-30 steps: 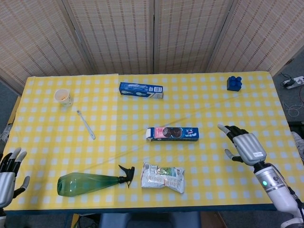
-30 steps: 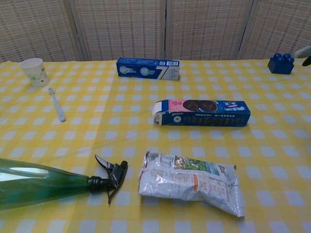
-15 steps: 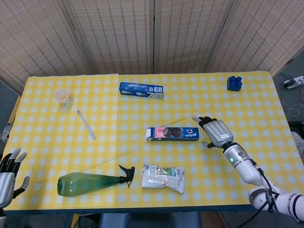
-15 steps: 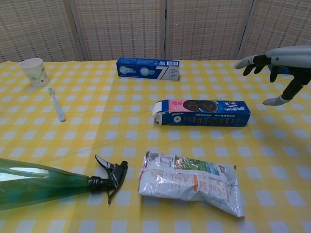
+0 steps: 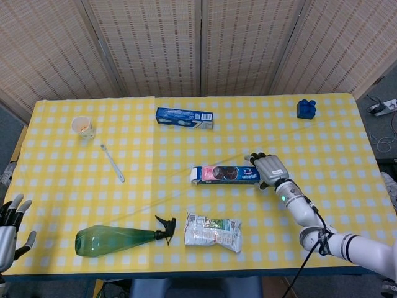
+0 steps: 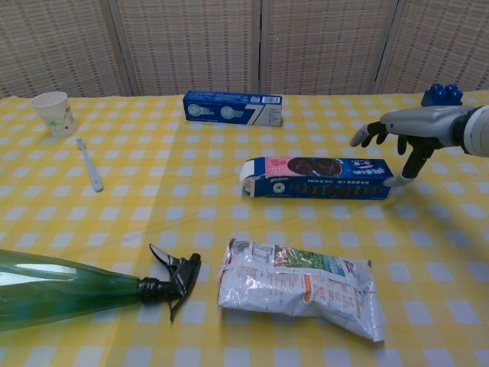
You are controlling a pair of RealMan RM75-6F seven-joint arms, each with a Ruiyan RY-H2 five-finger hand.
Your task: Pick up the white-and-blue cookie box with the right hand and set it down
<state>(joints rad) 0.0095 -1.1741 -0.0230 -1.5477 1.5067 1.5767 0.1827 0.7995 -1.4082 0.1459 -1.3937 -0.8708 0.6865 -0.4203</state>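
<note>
The white-and-blue cookie box point(image 5: 224, 174) point(image 6: 317, 177) is lying flat on the yellow checked bench point(image 5: 322, 143) point(image 6: 229, 222), long side running left-right, white end pointing away from the right hand point(image 5: 269, 168) point(image 6: 405, 130); so it's not being lifted, it's sitting on the cloth. The right hand is hanging right at the blue end of the box with its fingers point(image 5: 254, 159) point(image 6: 363, 136) spread apart over that end; the thumb looks like it's reaching down beside the box's end in the chest view, but I honestly can't tell if it's touching; nothing is being gripped, the fingers are sitting open.

Just nearer the camera than those fingers, a crinkly silver snack bag point(image 5: 213, 231) point(image 6: 299, 286) is lying flat; beyond it to the left, a green spray bottle point(image 5: 121, 239) point(image 6: 84, 289) is lying on its side with its black trigger pointing toward the bag. Farther back from the fingers, a blue toothpaste box point(image 5: 183, 117) point(image 6: 232, 108) is resting flat; a blue toy brick point(image 5: 305, 108) point(image 6: 442, 93) is sitting well behind the right hand near the far corner. Way off to the left, a white toothbrush point(image 5: 112, 162) point(image 6: 89, 174) and a paper cup point(image 5: 82, 127) point(image 6: 53, 112) are sitting apart from everything else.

The left hand point(image 5: 8, 226) is hovering at the bench's near left corner, fingers spread, holding nothing.
</note>
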